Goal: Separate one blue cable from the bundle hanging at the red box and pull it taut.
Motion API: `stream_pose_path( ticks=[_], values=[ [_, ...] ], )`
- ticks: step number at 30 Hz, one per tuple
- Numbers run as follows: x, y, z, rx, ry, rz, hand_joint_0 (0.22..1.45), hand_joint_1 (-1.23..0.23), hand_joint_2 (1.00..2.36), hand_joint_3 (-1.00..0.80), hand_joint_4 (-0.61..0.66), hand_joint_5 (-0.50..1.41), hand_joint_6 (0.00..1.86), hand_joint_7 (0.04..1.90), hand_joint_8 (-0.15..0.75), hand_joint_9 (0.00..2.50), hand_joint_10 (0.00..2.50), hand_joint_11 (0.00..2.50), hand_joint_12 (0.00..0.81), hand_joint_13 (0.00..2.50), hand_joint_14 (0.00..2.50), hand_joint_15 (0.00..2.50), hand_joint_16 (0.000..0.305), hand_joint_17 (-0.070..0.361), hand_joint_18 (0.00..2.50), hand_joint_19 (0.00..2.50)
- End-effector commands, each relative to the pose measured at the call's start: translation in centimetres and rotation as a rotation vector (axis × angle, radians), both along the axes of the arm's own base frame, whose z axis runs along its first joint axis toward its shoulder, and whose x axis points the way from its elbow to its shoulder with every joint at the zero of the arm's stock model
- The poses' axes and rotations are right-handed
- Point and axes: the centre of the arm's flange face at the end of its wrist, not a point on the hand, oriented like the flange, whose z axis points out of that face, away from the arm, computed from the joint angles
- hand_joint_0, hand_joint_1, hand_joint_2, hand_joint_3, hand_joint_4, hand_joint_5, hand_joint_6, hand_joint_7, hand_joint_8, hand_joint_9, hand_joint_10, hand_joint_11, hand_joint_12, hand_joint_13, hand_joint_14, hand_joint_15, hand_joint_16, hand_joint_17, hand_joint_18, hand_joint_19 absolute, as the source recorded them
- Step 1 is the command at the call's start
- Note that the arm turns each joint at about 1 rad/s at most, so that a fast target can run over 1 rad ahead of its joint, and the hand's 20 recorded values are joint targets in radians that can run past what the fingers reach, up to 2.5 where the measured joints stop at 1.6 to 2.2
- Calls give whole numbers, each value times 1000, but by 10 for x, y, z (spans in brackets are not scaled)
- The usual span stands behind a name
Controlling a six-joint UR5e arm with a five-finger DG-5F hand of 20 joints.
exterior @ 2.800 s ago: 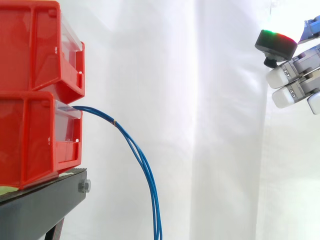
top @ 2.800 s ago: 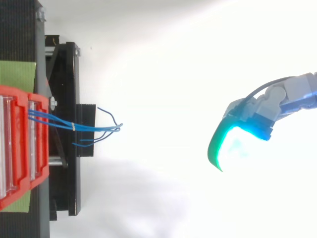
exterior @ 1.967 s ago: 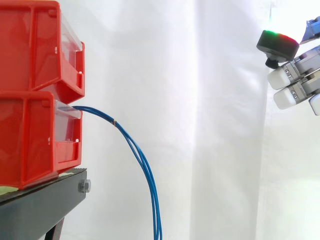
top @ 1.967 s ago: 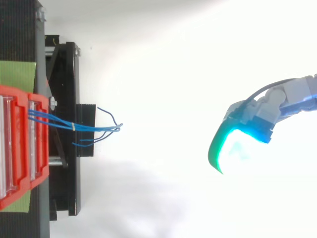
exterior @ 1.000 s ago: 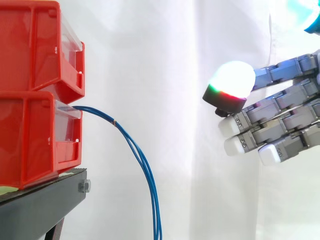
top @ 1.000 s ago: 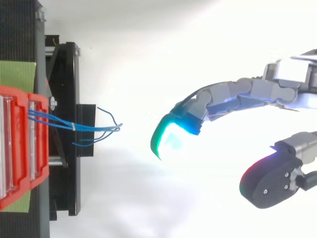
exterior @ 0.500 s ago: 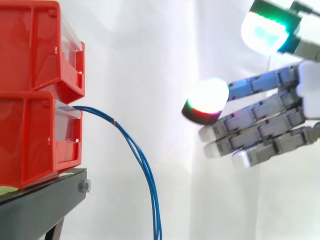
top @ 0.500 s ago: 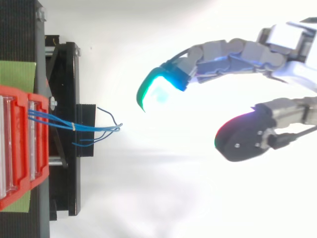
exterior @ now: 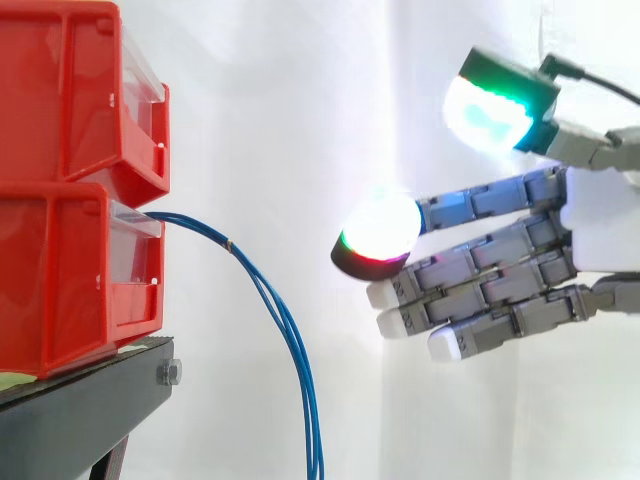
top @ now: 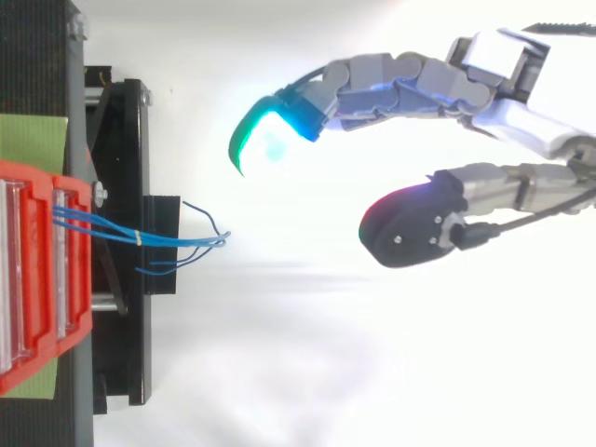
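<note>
A bundle of thin blue cables [exterior: 275,310] leaves the front of the lower red bin [exterior: 75,275], is bound by a small tie near the bin, and hangs down past the bottom edge of the side view. From above, the blue cables [top: 177,244] fan out past the bin's front. My hand [exterior: 590,220] comes in from the right at cable height, open, with its fingers [exterior: 470,270] stretched toward the bundle and nothing between them. A clear gap separates the glowing fingertips [top: 265,135] from the cables.
A second red bin [exterior: 80,95] is stacked on the lower one, both on a black stand [exterior: 90,410]. A white curtain hangs behind. The stand's black frame [top: 116,242] lies under the cable ends in the top view.
My hand has moved left toward the cable bundle, from the right edge to mid-frame, staying open. The cables and bins have not moved.
</note>
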Motion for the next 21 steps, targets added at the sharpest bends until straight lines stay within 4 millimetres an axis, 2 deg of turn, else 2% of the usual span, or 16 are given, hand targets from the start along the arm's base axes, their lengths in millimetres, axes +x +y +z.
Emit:
stream_pose_path(
  ticks=[1, 13, 14, 16, 18, 21],
  values=[
    [6, 1, -7, -4, -27, -11, 558, -522, 1000, -496, 253, -217, 502, 815, 260, 420, 5, 169, 342, 282, 4, 102, 50, 112, 327, 381],
    [7, 6, -5, -52, -24, -21, 558, -522, 1000, -495, 256, -215, 502, 816, 261, 424, 5, 170, 342, 285, 4, 110, 50, 112, 329, 377],
    [10, 8, -15, -63, -12, -18, 558, -522, 1000, -495, 256, -215, 502, 816, 260, 424, 6, 172, 342, 286, 3, 103, 50, 112, 330, 376],
    [13, 9, -20, -60, -13, -16, 558, -522, 1000, -495, 257, -215, 502, 816, 261, 424, 6, 170, 342, 286, 4, 103, 50, 112, 331, 379],
    [25, 10, -34, -47, -9, -16, 558, -523, 1000, -494, 257, -215, 503, 812, 262, 427, 5, 171, 342, 286, 4, 110, 50, 112, 331, 383],
    [39, 12, -41, -16, -15, -15, 558, -522, 1000, -495, 256, -215, 503, 811, 262, 428, 5, 172, 342, 287, 5, 106, 50, 112, 331, 383]
  ],
)
